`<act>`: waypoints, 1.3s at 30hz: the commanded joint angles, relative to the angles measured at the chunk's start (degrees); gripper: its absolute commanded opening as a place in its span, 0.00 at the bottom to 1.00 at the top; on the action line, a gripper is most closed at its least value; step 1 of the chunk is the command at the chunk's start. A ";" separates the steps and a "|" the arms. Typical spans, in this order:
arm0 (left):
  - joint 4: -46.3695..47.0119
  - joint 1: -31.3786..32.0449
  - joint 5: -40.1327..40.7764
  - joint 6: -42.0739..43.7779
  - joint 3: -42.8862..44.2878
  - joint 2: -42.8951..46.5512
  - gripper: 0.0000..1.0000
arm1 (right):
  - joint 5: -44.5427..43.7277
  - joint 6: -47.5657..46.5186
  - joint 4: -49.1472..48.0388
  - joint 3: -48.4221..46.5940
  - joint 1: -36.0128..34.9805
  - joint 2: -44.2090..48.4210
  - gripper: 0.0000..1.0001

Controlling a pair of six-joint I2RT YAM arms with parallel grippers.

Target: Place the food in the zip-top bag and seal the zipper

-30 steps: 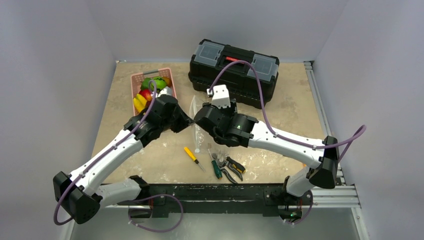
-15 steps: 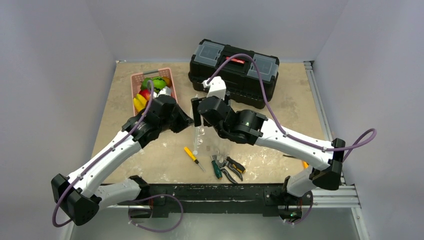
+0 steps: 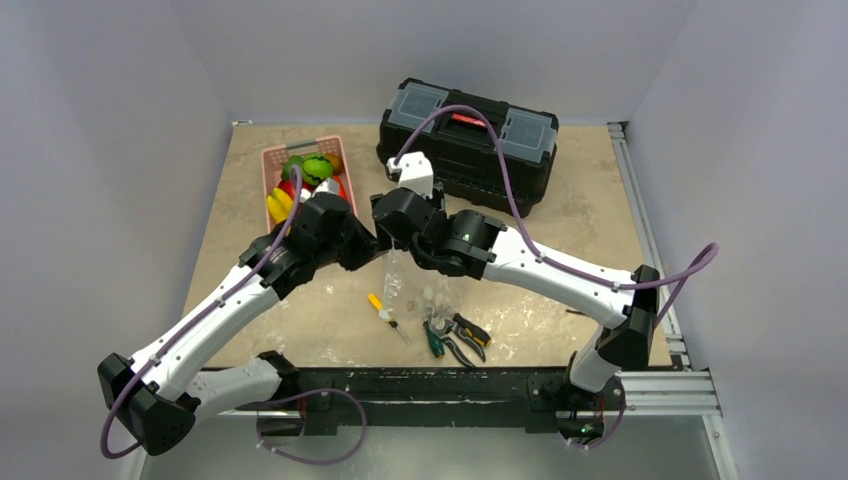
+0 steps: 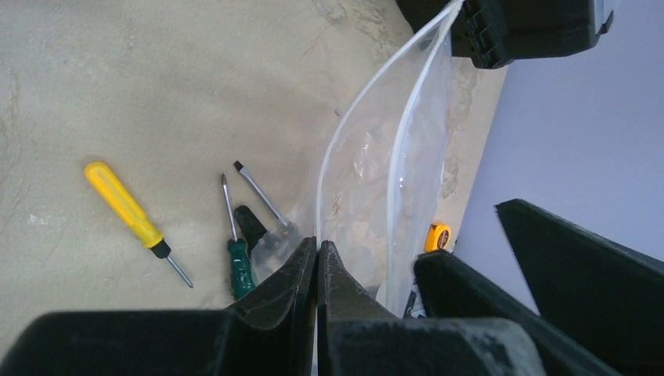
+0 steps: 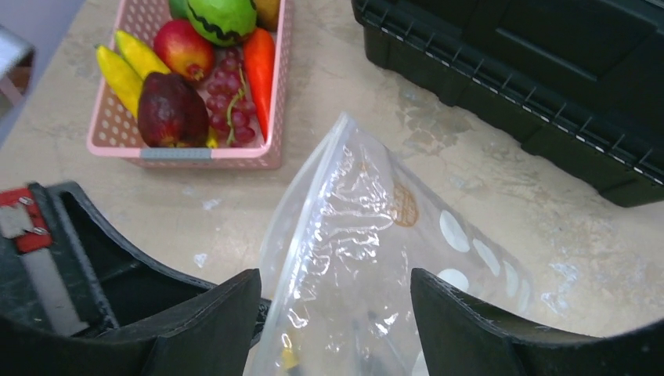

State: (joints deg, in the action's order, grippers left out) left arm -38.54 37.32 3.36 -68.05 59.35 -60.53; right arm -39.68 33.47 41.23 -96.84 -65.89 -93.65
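The zip-top bag (image 3: pixel 405 285) hangs upright over the table's middle, clear with pale dots (image 5: pixel 368 235), and looks empty. My left gripper (image 3: pixel 372 246) is shut on one lip of its top edge (image 4: pixel 317 249); the pale zipper (image 4: pixel 401 168) strip runs away from the jaws. My right gripper (image 3: pixel 388 232) is open and straddles the bag's top (image 5: pixel 337 313) without touching it; its black fingers (image 4: pixel 478 298) show beside the bag in the left wrist view. The food (image 5: pixel 196 70) lies in the pink basket (image 3: pixel 272 160): green, red, orange, purple, brown and yellow pieces.
A black toolbox (image 3: pixel 467 140) stands at the back right of the basket. A yellow screwdriver (image 3: pixel 382 310), a green screwdriver (image 3: pixel 433 340) and pliers (image 3: pixel 465 335) lie under and in front of the bag. A yellow tape measure (image 4: pixel 438 235) lies near the right edge.
My right gripper has swung left and back until it meets my left gripper at the bag's top. The bag now hangs lower between them. The left arm has barely moved.
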 commanded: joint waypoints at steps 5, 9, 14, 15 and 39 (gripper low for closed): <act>3.60 0.78 0.66 -3.02 2.63 2.11 0.00 | 2.31 2.81 3.68 1.84 -0.73 -0.06 0.71; 4.03 0.76 0.80 -3.13 2.18 2.98 0.00 | 5.76 1.90 -2.48 6.33 -0.73 3.22 0.72; 2.23 0.75 2.59 -2.65 2.16 4.09 0.00 | -4.59 2.13 5.11 3.51 -0.73 1.77 0.70; 1.98 0.76 2.88 -2.50 2.17 4.17 0.00 | -5.50 2.31 6.64 2.85 -0.73 1.30 0.67; 4.28 0.65 -7.16 5.14 3.80 -0.97 0.33 | 7.88 -16.15 -29.02 25.13 2.83 19.84 0.00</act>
State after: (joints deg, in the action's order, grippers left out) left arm -37.01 37.69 0.95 -66.13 60.62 -59.57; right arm -37.39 21.71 24.36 -73.21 -64.51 -78.06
